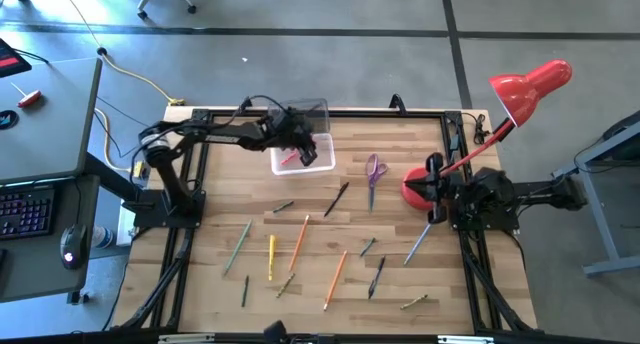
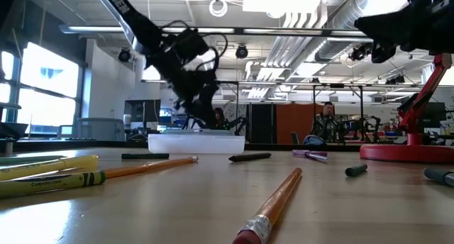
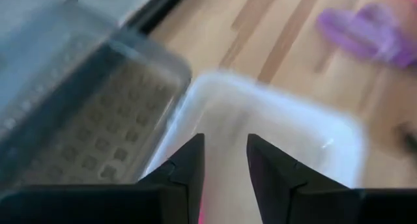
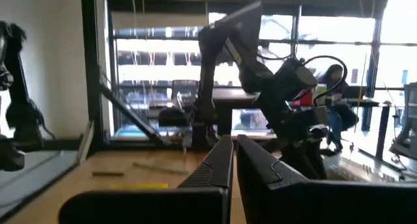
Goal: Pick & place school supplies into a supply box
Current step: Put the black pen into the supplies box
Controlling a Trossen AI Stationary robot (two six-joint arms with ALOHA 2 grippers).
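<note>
**Left claw over the box, marker down inside, loose supplies all nearer the front**

Left gripper (image 1: 303, 144) hangs directly above the supply box (image 1: 322, 165), at the back of the table toward the left arm's side. Its fingers (image 3: 187, 165) stand apart with a clear gap and nothing clamped between them. A pink-red marker (image 1: 291, 160) lies in the box below; in the left wrist view a sliver of pink shows between the fingers. The lid (image 3: 85, 113) is flung open behind the box.

Right gripper (image 1: 437, 216) waits beside the base of the red desk lamp (image 1: 520, 89), fingers pressed together, holding nothing.

The relation that matters, as I judge it: everything still loose lies from the left claw toward the table's front.
- Nearest: a dark pen (image 1: 337, 198), just in front of the box, long axis diagonal.
- Purple scissors (image 1: 374, 172) beside the box toward the lamp, long axis running back to front, about midway between the arms.
- Orange pencil (image 1: 299, 241), yellow pencil (image 1: 271, 256) and green pencil (image 1: 238, 246) mid-table, roughly back to front, on the left arm's side.
- A silver pen (image 1: 417, 244) is closer to the right arm.

Nothing stands between the left claw and the dark pen. The lamp's arm reaches over the right rear corner, clear of that path.
</note>
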